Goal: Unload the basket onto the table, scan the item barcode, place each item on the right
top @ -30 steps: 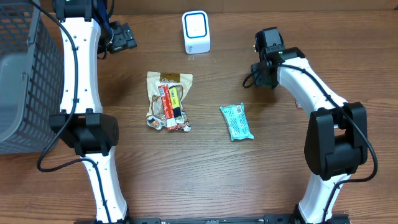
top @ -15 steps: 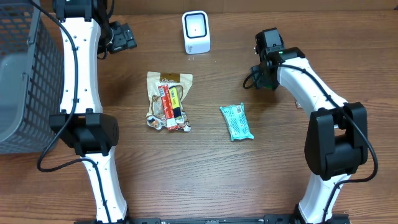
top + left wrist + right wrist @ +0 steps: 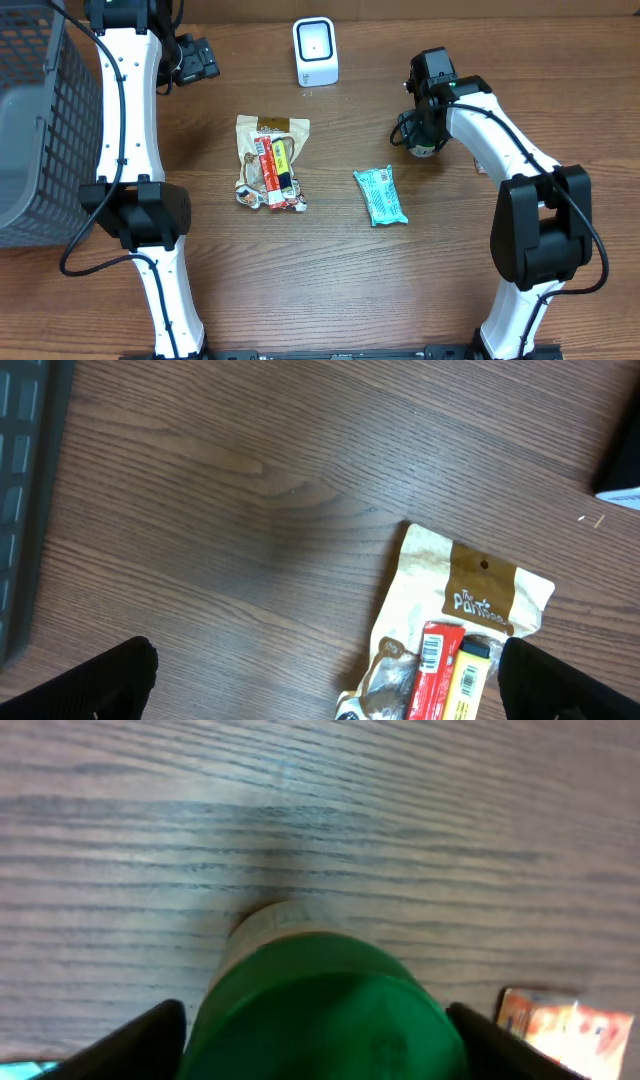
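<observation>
- Green-lidded container [image 3: 320, 1010] sits between the right gripper [image 3: 318, 1032] fingers; pinched or merely flanked, I cannot tell.
- Left gripper [image 3: 330, 678] is spread wide, holding nothing.
- Grey basket [image 3: 30, 130] stands on the counter's [image 3: 330, 270] left edge.

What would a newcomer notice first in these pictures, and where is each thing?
A green-topped item fills the right wrist view, between the fingers of the right gripper. Overhead, a white scanner stands at the top, and a snack bag and a teal wrapped bar lie in the middle.

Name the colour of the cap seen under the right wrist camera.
Green; the cap shows best in the right wrist view.
</observation>
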### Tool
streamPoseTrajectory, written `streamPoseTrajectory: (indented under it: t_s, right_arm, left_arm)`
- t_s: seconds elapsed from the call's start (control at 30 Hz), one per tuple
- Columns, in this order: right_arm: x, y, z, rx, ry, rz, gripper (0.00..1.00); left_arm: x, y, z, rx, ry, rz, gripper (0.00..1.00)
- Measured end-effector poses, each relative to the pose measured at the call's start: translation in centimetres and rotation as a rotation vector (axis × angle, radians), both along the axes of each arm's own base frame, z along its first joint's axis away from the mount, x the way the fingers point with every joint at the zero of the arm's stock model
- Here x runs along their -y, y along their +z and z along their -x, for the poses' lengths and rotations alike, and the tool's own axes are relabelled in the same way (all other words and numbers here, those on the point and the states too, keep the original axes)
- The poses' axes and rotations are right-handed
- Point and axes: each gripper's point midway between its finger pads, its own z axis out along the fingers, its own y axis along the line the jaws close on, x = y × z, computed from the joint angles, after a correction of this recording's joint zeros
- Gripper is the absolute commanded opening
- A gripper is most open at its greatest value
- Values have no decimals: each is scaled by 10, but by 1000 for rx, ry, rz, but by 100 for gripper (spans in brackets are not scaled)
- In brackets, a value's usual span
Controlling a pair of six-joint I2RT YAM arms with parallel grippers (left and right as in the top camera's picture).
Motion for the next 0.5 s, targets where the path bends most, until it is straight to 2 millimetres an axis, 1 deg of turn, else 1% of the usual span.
streamPoseTrajectory:
  t_s: [0.1,0.2,0.27,0.33,0.37,0.5]
  right_arm:
    - [-1,2,-2,9,6,-2,100]
    - [-2,6,-8,38,5,-9,100]
    - [-2,8,-10,54,-23,-20,100]
    - [-2,8,-11,63,-82,-41,100]
    - [0,8,-10,64,-141,-59,100]
    - [9,5,0,39,-329,-100,100]
  left_arm:
    - [0,0,0,0,0,0,100]
    - [0,0,0,0,0,0,100]
    - [0,0,0,0,0,0,100]
    - [0,0,0,0,0,0,100]
    - [0,0,0,0,0,0,100]
    - [0,0,0,0,0,0,100]
